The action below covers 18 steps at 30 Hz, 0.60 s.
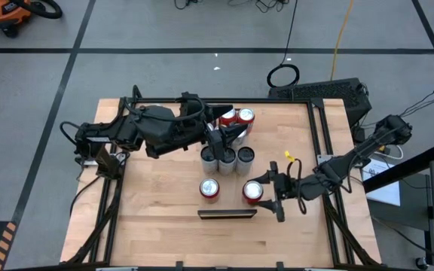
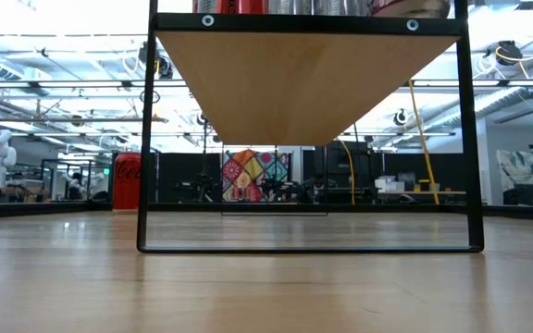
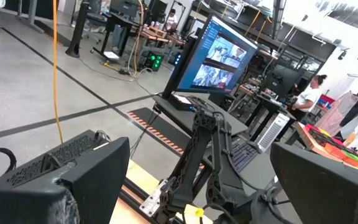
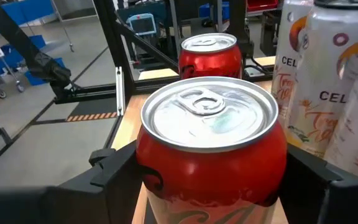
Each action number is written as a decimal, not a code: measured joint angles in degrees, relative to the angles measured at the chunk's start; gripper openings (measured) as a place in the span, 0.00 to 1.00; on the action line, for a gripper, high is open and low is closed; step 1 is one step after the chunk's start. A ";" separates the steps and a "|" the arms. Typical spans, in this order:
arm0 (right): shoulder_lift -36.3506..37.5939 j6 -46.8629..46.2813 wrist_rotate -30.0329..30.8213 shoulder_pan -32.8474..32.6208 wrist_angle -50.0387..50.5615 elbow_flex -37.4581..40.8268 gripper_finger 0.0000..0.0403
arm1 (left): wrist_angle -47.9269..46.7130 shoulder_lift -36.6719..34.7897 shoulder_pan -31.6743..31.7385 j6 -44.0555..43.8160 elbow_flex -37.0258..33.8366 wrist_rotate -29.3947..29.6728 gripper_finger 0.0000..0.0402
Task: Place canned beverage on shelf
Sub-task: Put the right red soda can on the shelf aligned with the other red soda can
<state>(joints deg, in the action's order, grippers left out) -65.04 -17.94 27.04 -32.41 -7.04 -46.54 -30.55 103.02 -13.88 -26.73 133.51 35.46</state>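
Right gripper: the right gripper [image 1: 266, 193] is up over the shelf, near the front edge, with its fingers on both sides of a red can [image 4: 211, 149].
Right jaws: partly apart, each one against a side of the red can; it looks like a grip, and the can stands upright between them.
Reason for the hold: I judge this can is the one that must go to the shelf [image 1: 227, 214].
Shelf: a wide wood board under the cans, its front edge a dark-looking strip seen from above; in the low view its pale wood board [image 2: 303, 83] is on a black frame.
Second red can: it [image 1: 209, 188] stands free on the shelf, beside the held one.
Pale cans: three [image 1: 227, 159] stand in a row behind, and two more red cans [image 1: 236, 117] farther back.
Left gripper: the left gripper [image 1: 236, 133] hovers over the back cans, jaws wide apart, holding nothing; it seems only to wait.
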 joint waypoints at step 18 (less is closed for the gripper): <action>-4.23 0.86 0.01 0.16 -2.15 -0.09 0.67 | 0.01 0.02 -0.52 0.10 0.00 0.00 0.98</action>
<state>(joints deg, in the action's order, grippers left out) -69.27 -17.08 27.05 -32.25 -9.19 -46.63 -30.53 103.04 -14.39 -26.62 133.51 35.46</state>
